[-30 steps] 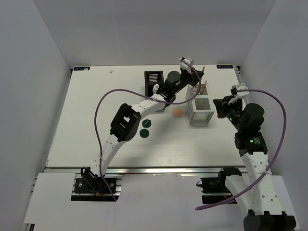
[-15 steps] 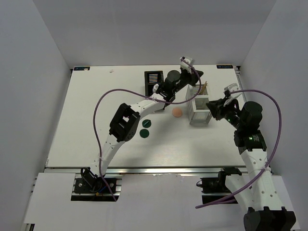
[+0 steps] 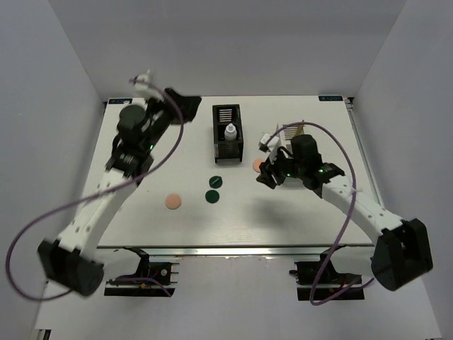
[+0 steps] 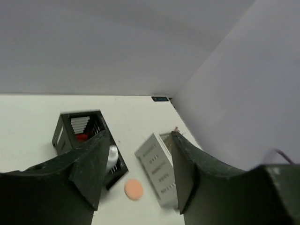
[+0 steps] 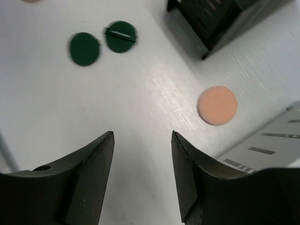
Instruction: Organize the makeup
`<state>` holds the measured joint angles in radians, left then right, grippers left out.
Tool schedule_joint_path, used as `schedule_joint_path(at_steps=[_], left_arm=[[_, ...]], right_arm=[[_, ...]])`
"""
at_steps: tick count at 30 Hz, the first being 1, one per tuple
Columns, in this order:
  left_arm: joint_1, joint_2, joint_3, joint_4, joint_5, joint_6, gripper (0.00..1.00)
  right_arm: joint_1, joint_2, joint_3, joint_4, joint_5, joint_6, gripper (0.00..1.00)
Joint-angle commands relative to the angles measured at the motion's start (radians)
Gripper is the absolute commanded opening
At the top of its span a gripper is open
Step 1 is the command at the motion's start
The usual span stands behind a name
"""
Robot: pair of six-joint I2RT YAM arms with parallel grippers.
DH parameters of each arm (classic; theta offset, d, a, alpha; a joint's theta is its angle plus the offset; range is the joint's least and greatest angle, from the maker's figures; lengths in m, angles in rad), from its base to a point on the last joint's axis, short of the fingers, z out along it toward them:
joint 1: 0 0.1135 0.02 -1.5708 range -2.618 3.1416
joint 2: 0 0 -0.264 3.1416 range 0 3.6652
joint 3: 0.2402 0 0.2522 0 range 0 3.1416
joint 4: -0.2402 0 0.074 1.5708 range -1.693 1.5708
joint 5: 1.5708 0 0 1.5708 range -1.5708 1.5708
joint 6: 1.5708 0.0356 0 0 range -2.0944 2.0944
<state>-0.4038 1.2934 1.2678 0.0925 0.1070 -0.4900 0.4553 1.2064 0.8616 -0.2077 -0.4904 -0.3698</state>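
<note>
I am seeing two dark green discs (image 5: 84,48) lying flat just beside each other, a peach puff (image 5: 217,105) resting nearby. A second peach puff (image 3: 173,202) is lying well apart leftward, and a white bottle (image 3: 231,132) is standing in the black box (image 3: 225,150).

No legible text in any view. Top view: dark sticker (image 3: 117,101) at the table's (image 3: 283,212) far edge, upper left of frame, and second sticker (image 3: 331,98) at upper right both carried pale marks, too small to read. Left wrist view: corner sticker (image 4: 160,98) just right of frame centre was blurred, also unreadable. Small white bottle (image 3: 231,132), upper centre of the top view, showed no print I could make out. Right wrist view gave nothing readable.
</note>
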Motion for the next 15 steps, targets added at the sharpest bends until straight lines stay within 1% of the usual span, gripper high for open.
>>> schedule_joint_path(at_steps=[1,2,3,4,5,7,8,10,13,15], left_arm=[[-0.036,-0.225,-0.262,-0.238,-0.068,-0.082,0.65],[-0.035,-0.28,-0.306,-0.296,-0.09,-0.1,0.66],[-0.035,-0.333,-0.342,-0.325,-0.117,-0.122,0.66],[-0.035,-0.423,-0.378,-0.355,-0.142,-0.143,0.66],[-0.035,-0.466,-0.445,-0.402,-0.174,-0.197,0.66],[-0.033,-0.549,-0.502,-0.441,-0.2,-0.248,0.66],[-0.033,-0.619,-0.524,-0.474,-0.231,-0.29,0.66],[-0.033,-0.705,-0.574,-0.52,-0.271,-0.326,0.67],[-0.033,-0.752,-0.605,-0.577,-0.299,-0.344,0.67],[-0.033,-0.766,-0.614,-0.6,-0.306,-0.352,0.67]], right_arm=[[0.037,0.137,0.112,0.053,0.364,0.089,0.58],[0.036,0.174,0.14,0.039,0.45,0.112,0.59],[0.036,0.209,0.164,-0.002,0.47,0.126,0.59],[0.037,0.238,0.183,-0.015,0.487,0.14,0.6],[0.037,0.287,0.212,-0.024,0.518,0.166,0.6],[0.037,0.323,0.226,-0.03,0.515,0.183,0.61],[0.037,0.356,0.237,-0.03,0.507,0.195,0.61],[0.039,0.409,0.257,-0.03,0.501,0.207,0.61],[0.043,0.473,0.28,-0.032,0.5,0.223,0.6],[0.048,0.498,0.293,-0.015,0.469,0.229,0.6]])
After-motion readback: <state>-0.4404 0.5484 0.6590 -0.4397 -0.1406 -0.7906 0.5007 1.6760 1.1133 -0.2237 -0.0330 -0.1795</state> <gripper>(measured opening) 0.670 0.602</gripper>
